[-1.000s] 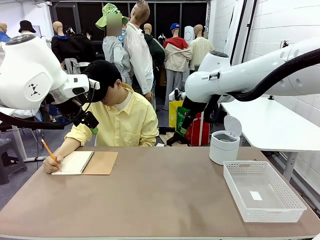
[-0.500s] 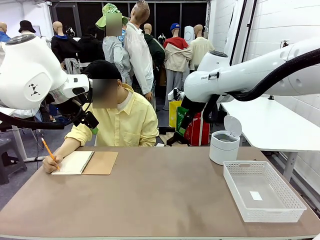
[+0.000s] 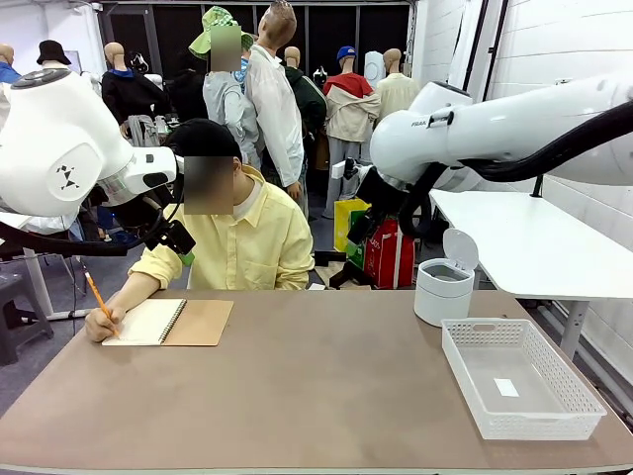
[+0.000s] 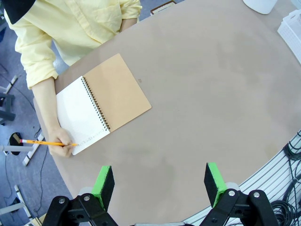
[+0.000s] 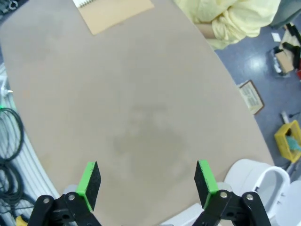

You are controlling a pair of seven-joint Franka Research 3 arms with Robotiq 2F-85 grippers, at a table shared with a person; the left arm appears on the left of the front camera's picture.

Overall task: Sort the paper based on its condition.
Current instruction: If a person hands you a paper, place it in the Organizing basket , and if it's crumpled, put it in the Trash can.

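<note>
Loose paper is out of view. A spiral notebook with a brown cover (image 3: pixel 201 322) lies open at the table's far left. A person's hand (image 4: pixel 63 147) holds an orange pencil (image 4: pixel 42 141) on its white page (image 4: pixel 80 110). My left gripper (image 4: pixel 159 181) hangs open high above the table's near left part, with nothing between its green pads. My right gripper (image 5: pixel 146 181) is also open and holds nothing, high over the table's middle. The notebook's corner (image 5: pixel 115 12) is far ahead of it.
A white mesh basket (image 3: pixel 574 386) stands at the front right with a small white slip (image 3: pixel 505 387) in it. A white round bin (image 3: pixel 443 287) with its lid up stands behind the basket. The person sits at the far left edge. A second white table (image 3: pixel 534 247) is off to the right.
My right arm has risen a little and swung slightly to the right. The person has lifted their head a little and keeps writing. The left arm has not moved.
</note>
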